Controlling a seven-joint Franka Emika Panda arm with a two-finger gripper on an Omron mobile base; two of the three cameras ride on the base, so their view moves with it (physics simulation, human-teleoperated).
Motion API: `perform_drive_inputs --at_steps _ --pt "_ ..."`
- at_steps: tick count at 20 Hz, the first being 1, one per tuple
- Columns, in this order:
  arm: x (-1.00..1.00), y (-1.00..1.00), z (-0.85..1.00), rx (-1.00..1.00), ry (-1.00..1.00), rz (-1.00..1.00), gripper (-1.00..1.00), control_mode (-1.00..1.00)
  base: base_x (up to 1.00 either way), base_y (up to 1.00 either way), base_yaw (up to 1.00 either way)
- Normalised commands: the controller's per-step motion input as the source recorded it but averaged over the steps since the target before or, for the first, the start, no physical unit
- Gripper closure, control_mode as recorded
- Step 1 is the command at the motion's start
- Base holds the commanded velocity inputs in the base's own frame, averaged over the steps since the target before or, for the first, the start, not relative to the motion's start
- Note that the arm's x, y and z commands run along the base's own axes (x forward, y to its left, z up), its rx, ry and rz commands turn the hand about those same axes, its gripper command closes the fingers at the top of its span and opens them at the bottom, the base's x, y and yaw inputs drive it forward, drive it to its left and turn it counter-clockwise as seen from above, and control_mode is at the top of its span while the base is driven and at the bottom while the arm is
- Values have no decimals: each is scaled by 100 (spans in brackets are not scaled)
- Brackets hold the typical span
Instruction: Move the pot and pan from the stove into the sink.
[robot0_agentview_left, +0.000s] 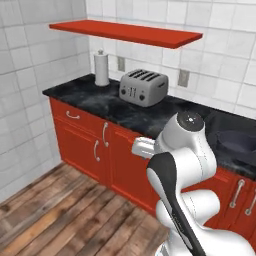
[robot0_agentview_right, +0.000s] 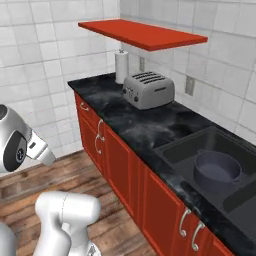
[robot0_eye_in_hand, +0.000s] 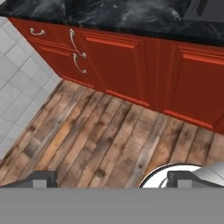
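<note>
The pot (robot0_agentview_right: 217, 171) is already sitting upright in the sink (robot0_agentview_right: 175, 150), toward four o'clock in the right base view, with nothing touching it. In the left base view a good part of the basin is showing at three o'clock, behind the robot's arm. The claw (robot0_eye_in_hand: 111, 179) is hanging low over the wooden floor (robot0_eye_in_hand: 87, 140), facing the red cabinets (robot0_eye_in_hand: 127, 65), and its two dark tips are standing wide apart at the bottom of the hand view, holding nothing.

The pan and the stove are lying somewhere outside these pictures, so the pan seems to be the piece left to fetch. Judging by what such a pan is, it is going to be rigid and fairly heavy, with a smooth surface that could slip. Its long straight handle is looking like the natural place to pinch, close to the bowl so it is not sagging or swinging. Gripping the thin rim would be the other choice, with one finger inside. The toaster (robot0_agentview_right: 149, 90) and paper roll (robot0_agentview_right: 121, 66) are standing at twelve o'clock on the counter (robot0_agentview_right: 135, 125), well away from the sink.
</note>
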Motion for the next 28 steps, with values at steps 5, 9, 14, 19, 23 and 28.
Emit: perform_drive_inputs --at_steps 5,9,14,19,23,28 --pt "0 0 0 0 0 0 -100 100 -13 0 48" --pt "0 0 0 0 0 0 -100 100 -11 -1 49" --pt "0 0 0 0 0 0 -100 100 -9 -1 49" --pt "0 0 0 0 0 0 -100 100 -9 -2 49" --pt "0 0 0 0 0 0 -100 100 -8 0 48" --pt "0 0 0 0 0 0 -100 100 -11 0 46"
